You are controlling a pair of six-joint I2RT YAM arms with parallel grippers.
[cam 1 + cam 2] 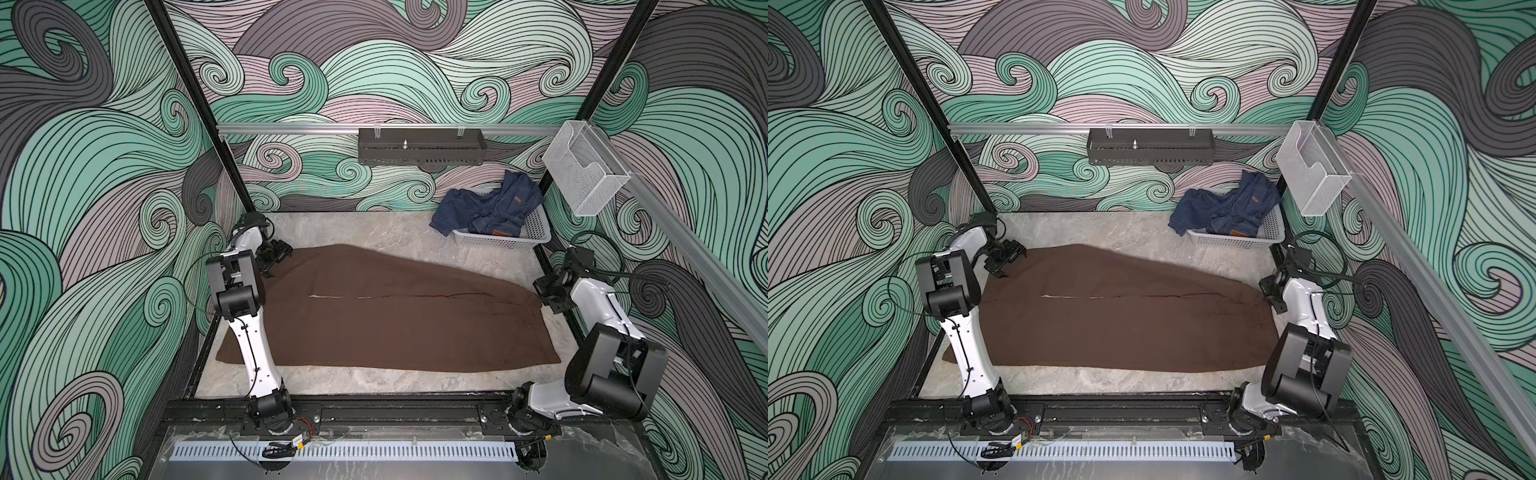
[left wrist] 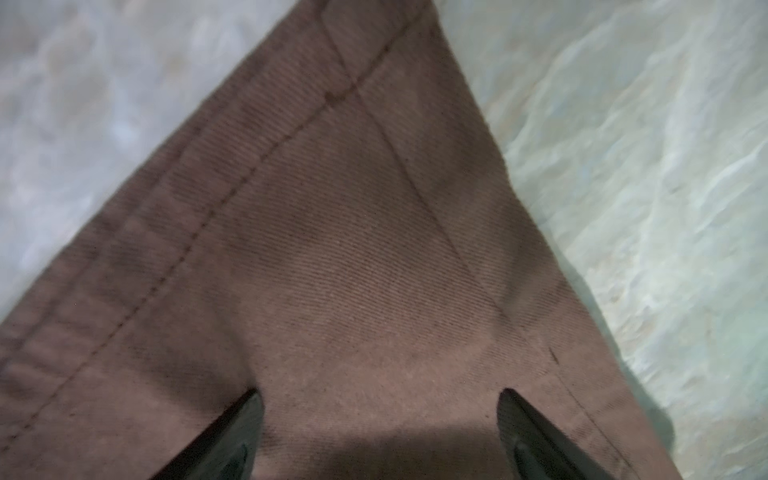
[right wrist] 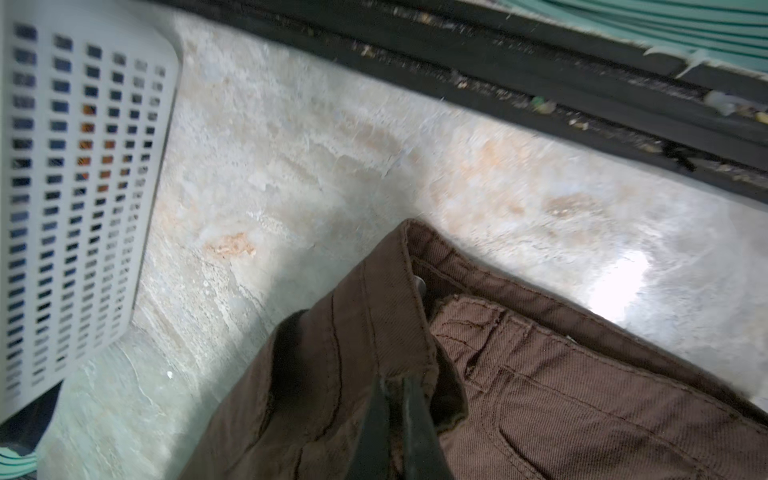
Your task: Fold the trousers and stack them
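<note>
Denim [image 1: 492, 205] in white basket [image 1: 490, 240]; trousers [image 1: 395, 324] outside

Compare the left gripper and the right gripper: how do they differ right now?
The left gripper is open; the right gripper is shut. The left holds nothing, poised over a hem corner of the brown trousers; the right pinches their waistband. Both are at opposite ends of the same pair.

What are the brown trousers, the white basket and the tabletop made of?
The trousers look like matte cotton twill: fine diagonal ribs and stitched seams show close up. The basket is probably moulded plastic, smooth white, with regular slots. The tabletop could be pale marbled stone or printed laminate; a glare patch suggests slight gloss.
</note>
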